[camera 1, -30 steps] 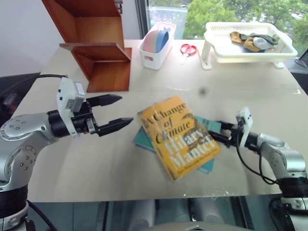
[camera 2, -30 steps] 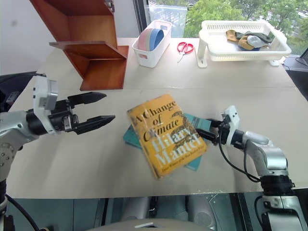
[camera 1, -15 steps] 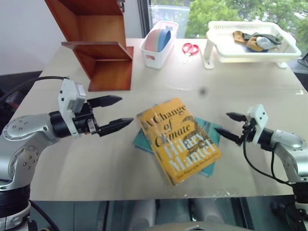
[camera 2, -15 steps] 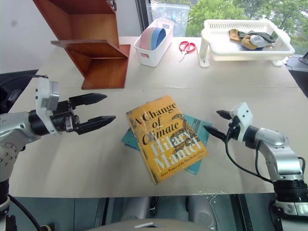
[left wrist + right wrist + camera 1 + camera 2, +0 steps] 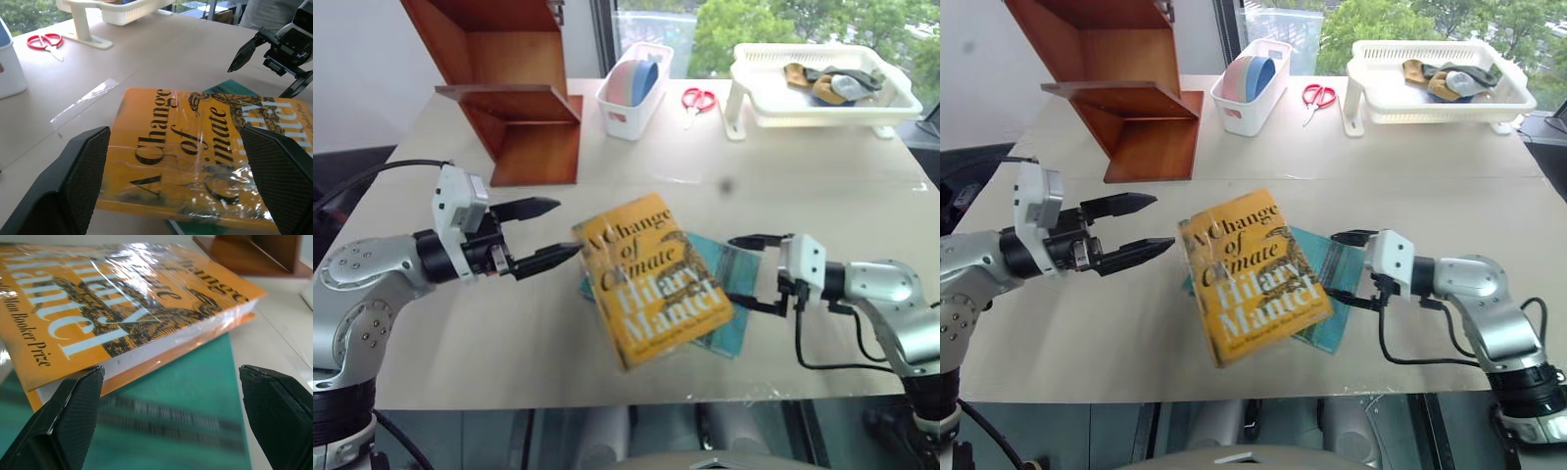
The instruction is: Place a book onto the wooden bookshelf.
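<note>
Book [image 5: 651,279]: thick yellow-orange paperback, glossy cover catching glare, wrinkled clear film over it. White and dark lettering reads "A Change of Climate", "Hilary Mantel"; dark ornamental figure between the title lines. White page block visible along one side in the right wrist view. Lies cover up and skewed near the middle of the table [image 5: 558,333], toward the front edge, resting on a thinner teal book [image 5: 726,294] that sticks out from under it on the right.

Wooden bookshelf [image 5: 514,93]: reddish-brown, polished, angled side panels and flat boards, standing at the table's far left corner, well apart from the book.

Left gripper [image 5: 540,233]: jaws spread wide, nothing between them, poised over the table just left of the book, tips pointing at its left corner.

Right gripper [image 5: 744,274]: jaws wide apart, holding nothing, just beside the book's right edge over the teal book; one finger above, one lower near the teal cover. Contact with either book cannot be told.

Far edge: white bin [image 5: 633,90] with blue and pink items, red scissors [image 5: 696,101], white tray [image 5: 822,98].
</note>
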`<state>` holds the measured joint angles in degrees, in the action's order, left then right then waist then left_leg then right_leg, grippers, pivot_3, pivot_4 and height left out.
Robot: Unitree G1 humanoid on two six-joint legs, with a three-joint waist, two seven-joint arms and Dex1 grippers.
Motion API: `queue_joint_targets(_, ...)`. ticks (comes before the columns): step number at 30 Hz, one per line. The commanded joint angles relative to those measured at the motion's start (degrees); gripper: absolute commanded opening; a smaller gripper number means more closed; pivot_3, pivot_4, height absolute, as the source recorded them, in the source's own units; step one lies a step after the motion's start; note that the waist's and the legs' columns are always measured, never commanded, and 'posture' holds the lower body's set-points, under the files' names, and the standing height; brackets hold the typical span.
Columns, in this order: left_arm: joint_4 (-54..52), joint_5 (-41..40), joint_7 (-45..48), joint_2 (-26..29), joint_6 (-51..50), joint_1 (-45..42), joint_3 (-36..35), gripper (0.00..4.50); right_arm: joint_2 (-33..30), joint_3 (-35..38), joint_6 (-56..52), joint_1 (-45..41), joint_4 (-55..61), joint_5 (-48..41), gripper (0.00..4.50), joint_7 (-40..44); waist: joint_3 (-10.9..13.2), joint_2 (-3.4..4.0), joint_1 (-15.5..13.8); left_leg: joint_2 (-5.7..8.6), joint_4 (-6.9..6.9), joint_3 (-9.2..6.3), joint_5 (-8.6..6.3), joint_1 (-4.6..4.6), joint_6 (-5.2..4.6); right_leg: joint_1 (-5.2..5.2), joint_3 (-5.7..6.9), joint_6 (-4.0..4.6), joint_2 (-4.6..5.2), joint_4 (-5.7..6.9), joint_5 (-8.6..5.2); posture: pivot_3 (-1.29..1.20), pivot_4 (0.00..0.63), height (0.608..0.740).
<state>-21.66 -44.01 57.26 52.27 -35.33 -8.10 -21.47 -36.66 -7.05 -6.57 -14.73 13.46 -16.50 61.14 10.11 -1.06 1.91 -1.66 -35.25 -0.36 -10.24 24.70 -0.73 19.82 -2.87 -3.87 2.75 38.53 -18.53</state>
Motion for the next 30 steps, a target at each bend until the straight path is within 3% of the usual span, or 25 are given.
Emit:
queue_joint_targets(1,-1.36,-0.46,0.14,0.46,0.73,0.83,-2.38,4.46,1.07,-2.28,-0.72,-2.02,-0.80,0.24,4.50,0.72,0.01,0.00,-0.22,0.02,0.00,-0.02,0.00,0.00,0.00,0.00,0.02,0.00,0.02,0.00,0.00,0.00,0.150,0.740)
queue_joint_targets(14,-0.11,1.14,5.21,6.07,-0.10,9.51,-9.65,4.46,4.69,-6.23,0.62,-7.87,-6.28,0.17,4.50,5.41,0.03,0.01,-0.11,0.03,0.01,-0.06,0.00,-0.01,0.00,0.00,0.07,0.02,0.07,0.01,0.00,0.00,0.150,0.740)
queue_joint_targets(21,9.06,0.64,3.41,1.12,1.15,6.40,-9.58,4.46,7.76,-8.23,2.34,-10.21,-9.07,1.94,4.50,5.09,0.03,0.01,-0.11,0.04,0.00,-0.10,0.00,-0.01,0.01,0.01,0.14,0.02,0.06,0.04,0.00,0.00,0.150,0.740)
queue_joint_targets(30,22.01,-0.30,7.34,-0.03,-6.70,5.69,-3.13,4.46,-4.25,0.72,-6.21,-6.62,-2.02,-6.95,4.50,10.71,0.06,0.03,-0.66,0.15,0.00,-0.12,0.00,0.02,0.00,0.01,0.19,0.02,0.22,0.03,0.00,0.00,0.150,0.740)
